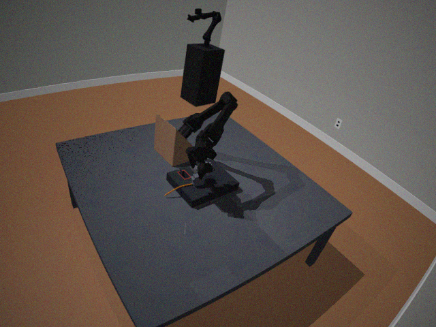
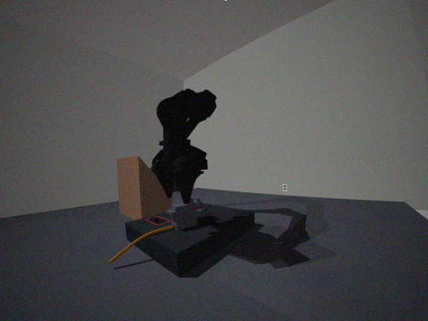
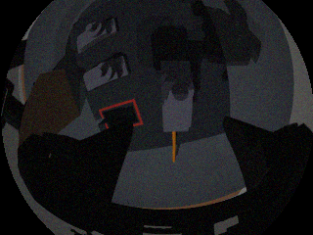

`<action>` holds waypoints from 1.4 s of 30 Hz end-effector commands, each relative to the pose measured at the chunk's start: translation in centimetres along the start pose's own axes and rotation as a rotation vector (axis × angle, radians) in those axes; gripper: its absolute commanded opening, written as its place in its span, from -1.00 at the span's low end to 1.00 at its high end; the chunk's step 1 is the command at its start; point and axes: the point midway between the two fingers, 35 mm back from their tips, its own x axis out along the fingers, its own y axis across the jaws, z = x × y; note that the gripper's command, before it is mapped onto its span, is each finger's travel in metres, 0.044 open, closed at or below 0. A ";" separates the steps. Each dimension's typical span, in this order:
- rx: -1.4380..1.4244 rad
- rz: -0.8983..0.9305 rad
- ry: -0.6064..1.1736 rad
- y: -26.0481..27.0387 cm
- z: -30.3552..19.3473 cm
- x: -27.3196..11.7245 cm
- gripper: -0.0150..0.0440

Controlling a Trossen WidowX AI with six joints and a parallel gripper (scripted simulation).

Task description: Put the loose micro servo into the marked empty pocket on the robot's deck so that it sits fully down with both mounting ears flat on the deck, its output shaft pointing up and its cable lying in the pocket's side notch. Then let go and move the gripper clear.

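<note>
1. Table (image 1: 148, 246): dark grey slab on an orange-brown floor; everything sits near its middle.
2. Arm (image 1: 214, 122): black, folded over and reaching down onto the deck; it throws a long shadow to the right across the table.
3. Board (image 2: 136, 188): tan, standing upright just behind the deck, beside the arm.
4. Deck (image 2: 193, 241): flat dark block lying on the table; red-outlined pocket (image 2: 158, 220) at its near-left corner, open and with nothing in it.
5. Gripper (image 1: 200, 172): pointing down over the servo, fingers spread wide, holding nothing; in the wrist view both fingers show as dark masses either side of the servo, apart from it.
6. Servo (image 2: 184, 215): grey, standing on the deck top just right of the pocket, not in it; orientation of shaft and ears too dim to tell.
7. Cable (image 2: 138, 240): orange, runs from the servo's left side, over the deck edge, tip beside the deck, well within the table's edge.
</note>
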 end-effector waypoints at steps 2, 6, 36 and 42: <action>0.008 0.005 -0.007 0.1 0.1 0.8 1.00; 0.008 0.005 -0.007 0.2 0.1 1.4 1.00; 0.008 0.005 -0.006 0.2 0.1 0.7 -0.49; 0.008 0.005 -0.006 0.8 0.4 -0.7 -0.49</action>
